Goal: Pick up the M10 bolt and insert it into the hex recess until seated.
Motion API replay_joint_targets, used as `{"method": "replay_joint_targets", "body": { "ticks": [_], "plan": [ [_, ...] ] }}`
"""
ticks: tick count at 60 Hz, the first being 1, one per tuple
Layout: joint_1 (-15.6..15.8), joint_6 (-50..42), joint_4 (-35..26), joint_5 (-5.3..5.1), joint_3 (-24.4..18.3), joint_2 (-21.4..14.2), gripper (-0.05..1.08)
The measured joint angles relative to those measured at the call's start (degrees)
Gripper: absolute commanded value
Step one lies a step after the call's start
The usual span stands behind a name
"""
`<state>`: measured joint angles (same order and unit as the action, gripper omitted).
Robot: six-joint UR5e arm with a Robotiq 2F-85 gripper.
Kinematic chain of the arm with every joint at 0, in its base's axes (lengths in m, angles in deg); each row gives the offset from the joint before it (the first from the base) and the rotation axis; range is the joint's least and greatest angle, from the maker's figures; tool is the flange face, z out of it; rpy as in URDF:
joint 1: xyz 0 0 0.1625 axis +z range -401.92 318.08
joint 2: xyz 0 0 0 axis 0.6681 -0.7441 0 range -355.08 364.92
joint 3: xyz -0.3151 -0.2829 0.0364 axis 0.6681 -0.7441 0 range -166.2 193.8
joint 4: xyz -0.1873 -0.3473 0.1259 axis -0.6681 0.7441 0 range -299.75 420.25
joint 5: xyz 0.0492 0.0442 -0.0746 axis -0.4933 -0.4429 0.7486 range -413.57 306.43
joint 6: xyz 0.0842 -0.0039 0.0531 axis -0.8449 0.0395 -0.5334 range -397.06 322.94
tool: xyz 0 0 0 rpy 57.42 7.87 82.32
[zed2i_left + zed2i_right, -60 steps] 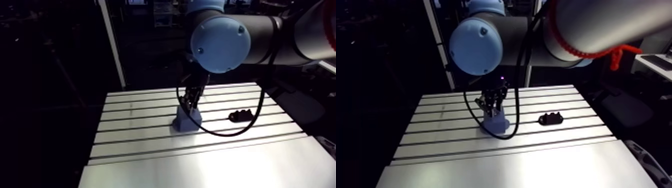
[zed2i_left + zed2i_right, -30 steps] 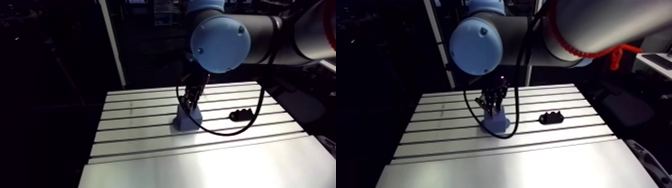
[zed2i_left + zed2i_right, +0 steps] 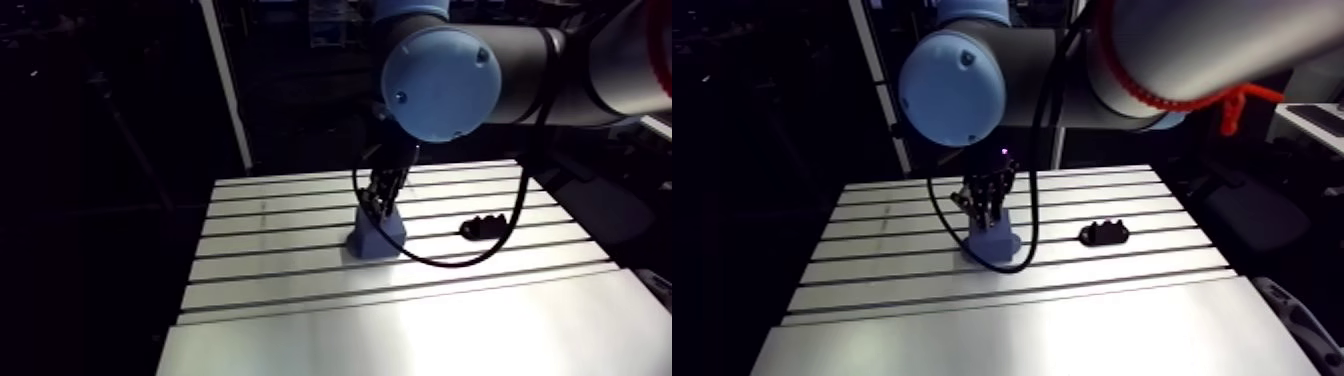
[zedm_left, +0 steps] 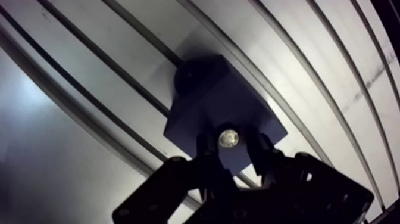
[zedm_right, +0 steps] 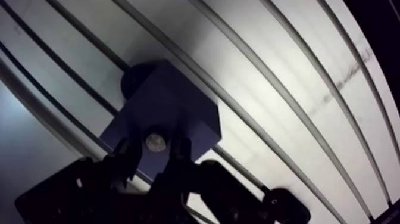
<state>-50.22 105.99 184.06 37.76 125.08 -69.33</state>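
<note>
The gripper [image 4: 231,149] stands directly over the square, matte dark-blue block [image 4: 208,95] on the grooved aluminium table [image 4: 309,77]. The bolt [image 4: 228,137], showing a round bright metal end, sits upright in the block's top face, straddled by the gripper. Whether it is clamped or released cannot be told.

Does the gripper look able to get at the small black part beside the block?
Probably yes: the black part lies uncovered on the table, apart from the block under the gripper, nothing between them.
</note>
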Motion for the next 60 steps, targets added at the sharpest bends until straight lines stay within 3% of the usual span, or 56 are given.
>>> {"method": "replay_joint_targets", "body": {
  "ticks": [60],
  "plan": [
    [0.0,0.0,-0.1,0.12,0.0,0.1,0.68]
  ]
}}
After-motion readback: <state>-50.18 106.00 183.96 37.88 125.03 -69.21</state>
